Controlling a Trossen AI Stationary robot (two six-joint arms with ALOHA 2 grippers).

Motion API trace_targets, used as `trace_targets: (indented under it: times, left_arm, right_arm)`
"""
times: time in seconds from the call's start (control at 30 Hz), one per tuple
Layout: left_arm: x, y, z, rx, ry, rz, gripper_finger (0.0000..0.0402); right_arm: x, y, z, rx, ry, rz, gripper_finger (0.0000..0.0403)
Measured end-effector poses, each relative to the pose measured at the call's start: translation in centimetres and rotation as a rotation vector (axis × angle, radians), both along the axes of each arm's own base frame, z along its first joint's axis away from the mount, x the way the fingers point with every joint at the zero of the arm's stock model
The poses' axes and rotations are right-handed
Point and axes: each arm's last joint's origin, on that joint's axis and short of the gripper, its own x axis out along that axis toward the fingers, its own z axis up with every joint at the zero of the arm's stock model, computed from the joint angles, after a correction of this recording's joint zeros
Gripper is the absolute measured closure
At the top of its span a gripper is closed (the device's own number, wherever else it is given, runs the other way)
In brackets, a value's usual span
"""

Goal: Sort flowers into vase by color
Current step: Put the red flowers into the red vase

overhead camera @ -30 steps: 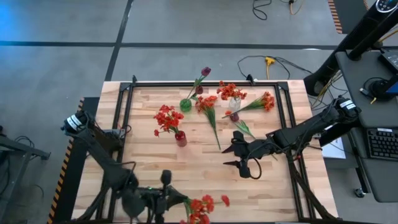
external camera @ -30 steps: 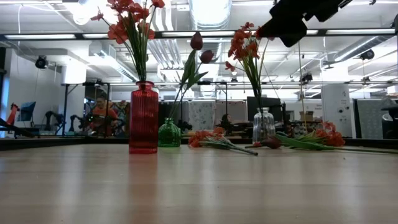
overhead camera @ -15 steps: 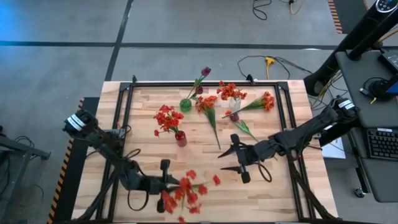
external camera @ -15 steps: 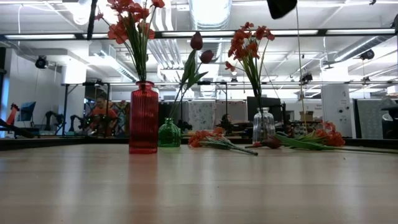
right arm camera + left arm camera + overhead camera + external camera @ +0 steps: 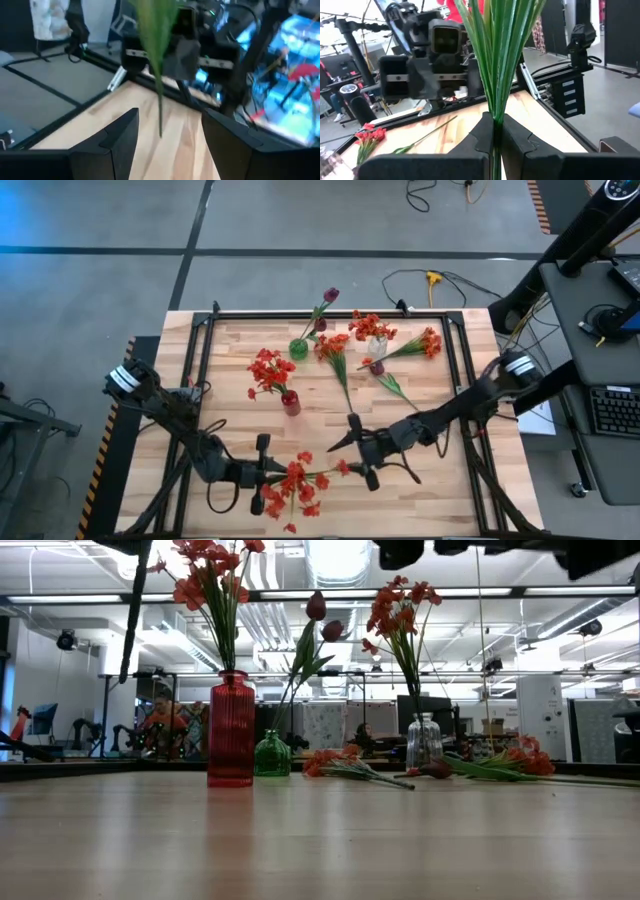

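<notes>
While the left gripper (image 5: pixel 262 473) holds a bunch of red flowers (image 5: pixel 296 485) above the near edge of the table (image 5: pixel 420 500), its fingers (image 5: pixel 482 135) are pressed tight on the green stems, with the blooms spread out toward the right; the right gripper (image 5: pixel 358 452) hovers just beside those blooms with its fingers (image 5: pixel 120 135) spread apart and nothing between them, and one long leaf (image 5: pixel 156 30) hangs in the gap ahead of them.

Farther back on the table stand three vases: a red vase (image 5: pixel 290 402) with red blooms in it, a green vase (image 5: pixel 298 349) with dark purple buds (image 5: pixel 331 295) leaning out over the far edge, and a clear vase (image 5: pixel 377 345) with orange-red blooms; these are well apart from both grippers.

Three loose stems lie on the wood around the vases: an orange-red one (image 5: pixel 335 360) between the green and clear vases, another (image 5: pixel 420 343) to the right of the clear vase, and a purple bud (image 5: pixel 378 369) with its leaves pointing toward the right arm; the right arm reaches in over the table past that bud.

In the low view a person (image 5: pixel 165 720) sits far back in the room behind the red vase.
</notes>
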Motion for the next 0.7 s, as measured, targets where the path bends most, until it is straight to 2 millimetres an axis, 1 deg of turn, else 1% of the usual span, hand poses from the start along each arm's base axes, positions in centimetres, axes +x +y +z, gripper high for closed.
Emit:
trace_targets:
  times: [0.17,0.3,0.53,0.7]
  left_arm:
    - [-0.1,0.2,-0.1,-0.009,0.002,0.035,0.0400]
    - [0.0,0.4,-0.1,-0.010,0.003,0.086,0.0400]
    - [0.6,0.8,0.3,-0.029,-0.010,0.134,0.0400]
    - [0.7,0.8,0.4,-0.031,-0.010,0.133,0.0400]
  right_arm:
    - [1.1,0.4,-1.3,0.084,-0.152,0.004,0.0189]
    - [2.1,0.5,-2.0,0.128,-0.175,-0.002,0.0175]
    - [4.8,0.6,-1.9,0.195,-0.181,-0.022,0.0135]
    - [5.7,0.7,-1.4,0.192,-0.192,-0.025,0.0113]
